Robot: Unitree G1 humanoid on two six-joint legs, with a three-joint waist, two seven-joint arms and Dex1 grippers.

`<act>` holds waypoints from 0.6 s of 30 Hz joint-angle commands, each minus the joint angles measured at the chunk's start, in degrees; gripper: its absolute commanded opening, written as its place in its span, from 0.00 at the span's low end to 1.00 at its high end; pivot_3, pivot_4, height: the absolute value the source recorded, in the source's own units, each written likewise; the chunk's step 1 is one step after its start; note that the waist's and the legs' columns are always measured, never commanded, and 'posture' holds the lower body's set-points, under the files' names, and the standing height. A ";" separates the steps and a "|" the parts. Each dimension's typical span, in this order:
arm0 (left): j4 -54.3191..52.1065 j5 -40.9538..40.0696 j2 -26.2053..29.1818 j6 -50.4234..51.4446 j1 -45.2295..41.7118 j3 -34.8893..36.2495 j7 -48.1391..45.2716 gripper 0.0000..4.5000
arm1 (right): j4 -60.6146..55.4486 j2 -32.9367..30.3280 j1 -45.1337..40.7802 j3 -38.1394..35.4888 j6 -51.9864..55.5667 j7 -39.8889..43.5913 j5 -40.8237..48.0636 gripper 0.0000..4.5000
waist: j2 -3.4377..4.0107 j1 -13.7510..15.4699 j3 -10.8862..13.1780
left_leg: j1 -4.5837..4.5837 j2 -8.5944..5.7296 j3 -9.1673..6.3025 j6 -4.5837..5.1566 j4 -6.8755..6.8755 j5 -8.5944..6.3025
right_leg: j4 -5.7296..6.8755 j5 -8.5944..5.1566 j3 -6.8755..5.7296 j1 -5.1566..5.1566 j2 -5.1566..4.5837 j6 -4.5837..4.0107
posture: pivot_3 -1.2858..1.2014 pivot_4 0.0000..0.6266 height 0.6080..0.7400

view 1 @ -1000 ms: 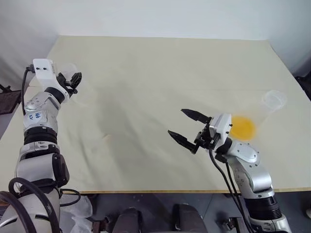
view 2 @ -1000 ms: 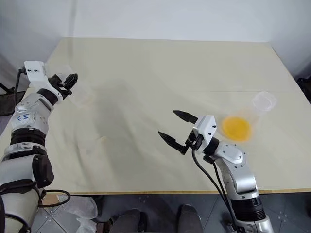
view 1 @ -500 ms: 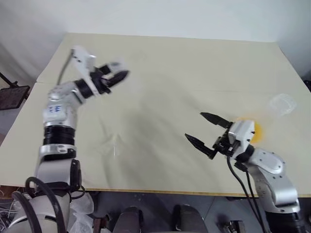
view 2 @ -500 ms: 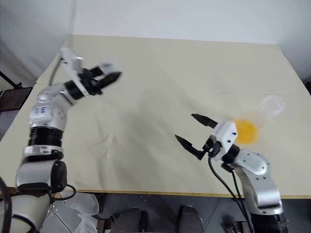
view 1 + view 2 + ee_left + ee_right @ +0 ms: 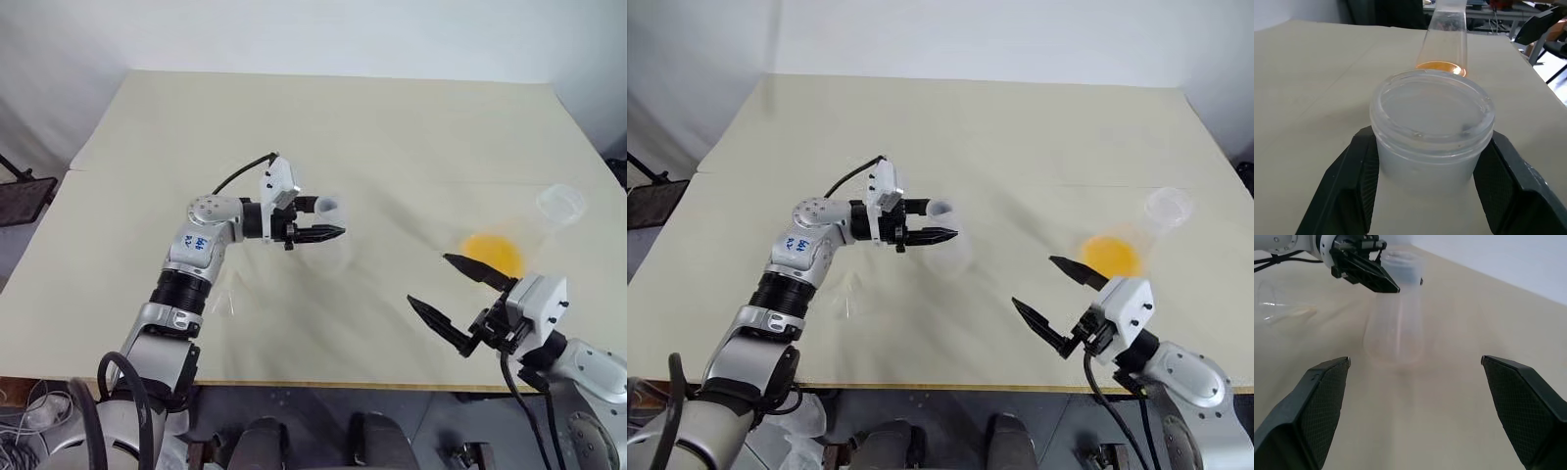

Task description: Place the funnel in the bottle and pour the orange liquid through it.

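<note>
Left gripper (image 5: pixel 328 219) now mid-table, clamped on bottle (image 5: pixel 942 235) neck. Bottle clear, colourless. Right gripper (image 5: pixel 453 294) spread wide, empty.

The left gripper (image 5: pixel 328 219) swings in from the table's left edge toward the middle — the bottle (image 5: pixel 331 231) comes with it, neck clamped between the black fingers (image 5: pixel 1359 169), and now stands mid-table. The right gripper (image 5: pixel 453 297), jaws spread wide, pulls back toward the near edge — the cup of orange liquid (image 5: pixel 492 253) now lies uncovered beyond it.
</note>
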 commanded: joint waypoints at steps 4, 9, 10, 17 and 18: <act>0.72 -0.76 -1.42 1.77 -1.62 1.78 0.98 0.81 | -1.75 -0.01 -0.42 -0.34 -0.39 -0.56 0.75 1.00 | 0.00 0.08 0.00 | -0.01 0.00 0.00 0.00 0.00 0.00 | 0.00 0.00 0.00 0.00 0.00 0.00 | 0.52 0.24 1.00; 0.80 -1.46 -1.00 2.70 -1.37 3.73 1.35 1.00 | -0.93 0.43 -2.27 1.21 -0.33 -0.73 0.37 1.00 | 0.00 0.04 0.00 | -0.02 0.00 -0.02 0.00 0.01 0.00 | 0.00 0.00 -0.02 0.00 0.00 0.00 | 0.52 0.24 1.00; 0.83 -1.59 -0.87 3.07 -1.42 4.00 1.02 1.00 | -0.81 0.47 -2.58 1.49 -0.32 -0.72 0.34 1.00 | 0.00 0.03 0.00 | -0.02 0.00 -0.02 0.00 0.01 0.00 | 0.00 0.00 -0.02 0.00 0.00 0.00 | 0.52 0.24 1.00; -1.03 -4.63 1.44 2.66 -1.15 7.59 -4.04 1.00 | -0.10 0.53 -3.95 2.85 -0.24 -0.64 0.34 1.00 | 0.00 -0.12 0.00 | -0.04 -0.01 -0.04 0.00 0.02 0.00 | 0.00 0.00 -0.03 -0.01 0.00 0.00 | 0.52 0.24 1.00; -1.59 -5.25 2.55 2.11 -0.76 8.48 -5.22 1.00 | 0.83 0.08 -4.49 2.30 -0.36 -0.15 0.57 1.00 | 0.00 -0.16 0.00 | -0.04 0.00 -0.04 0.00 0.02 0.00 | 0.00 0.00 -0.03 -0.01 0.00 0.00 | 0.52 0.24 1.00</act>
